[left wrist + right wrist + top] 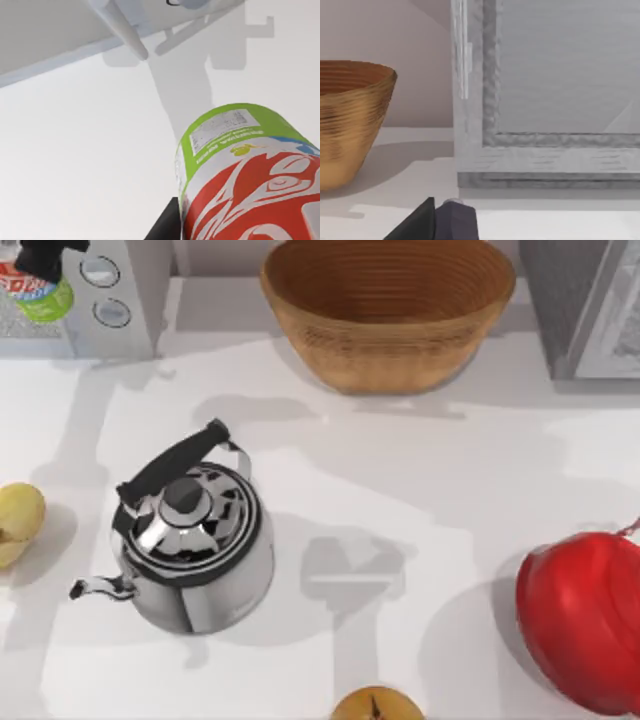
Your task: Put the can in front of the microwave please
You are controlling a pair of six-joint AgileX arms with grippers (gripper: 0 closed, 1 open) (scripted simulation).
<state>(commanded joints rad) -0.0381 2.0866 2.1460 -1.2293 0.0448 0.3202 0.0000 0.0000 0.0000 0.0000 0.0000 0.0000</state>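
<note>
Carry step's basically done; left claw (pixel 42 262) grips the can (pixel 40 295) up in the far left corner, in front of the microwave (pixel 110 295); next it needs lowering onto the counter (pixel 420 490) just in front.

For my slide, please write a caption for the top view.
Left gripper holds the can in front of the microwave; kettle stands mid-table.

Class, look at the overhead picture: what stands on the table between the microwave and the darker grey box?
In the top view, a brown ribbed bowl stands between the microwave and the grey box.
</note>
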